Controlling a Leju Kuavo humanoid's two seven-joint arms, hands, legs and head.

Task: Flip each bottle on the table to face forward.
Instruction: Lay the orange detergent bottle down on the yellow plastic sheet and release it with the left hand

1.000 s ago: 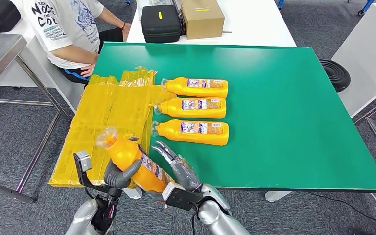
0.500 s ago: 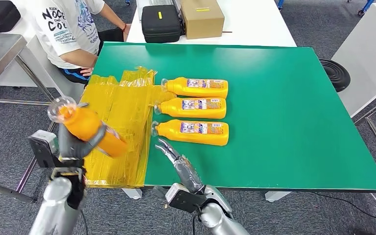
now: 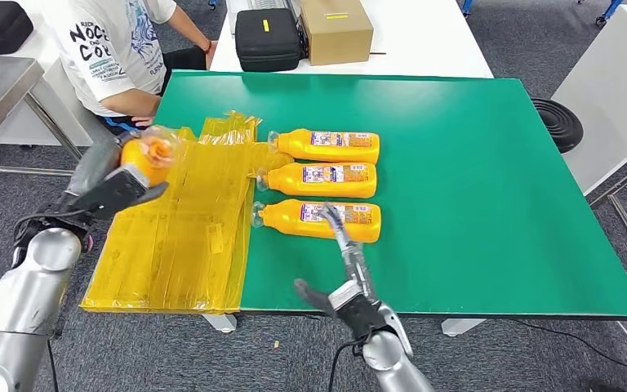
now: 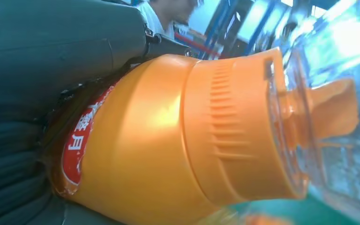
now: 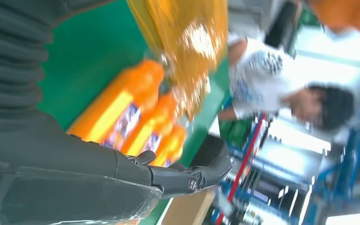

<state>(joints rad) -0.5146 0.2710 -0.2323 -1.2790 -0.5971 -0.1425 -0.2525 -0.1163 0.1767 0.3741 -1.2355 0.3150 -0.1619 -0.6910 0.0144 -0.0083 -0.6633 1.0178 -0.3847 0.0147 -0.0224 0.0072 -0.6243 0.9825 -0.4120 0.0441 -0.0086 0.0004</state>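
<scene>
The left hand grips an orange bottle, holding it up over the far left part of the yellow plastic sheet, close to the far left corner of the green table. In the left wrist view the bottle shows an orange ribbed collar, a clear cap over an orange spout, and part of a red label next to the hand's grey cover. What is inside the bottle cannot be told through its orange wall. The right hand is open and holds nothing, its fingers stretched out toward the far side above the near edge of the table, with the fingertips over the nearest lying bottle. Three bottles lie on their sides in a row on the table, caps to the left and touching the edge of the sheet, printed labels facing up: the nearest one, a middle bottle just beyond it, and a far bottle. Beyond the table's far left corner sits a person in a white printed shirt. On a white table farther back stand a black case and a cardboard box, side by side.
</scene>
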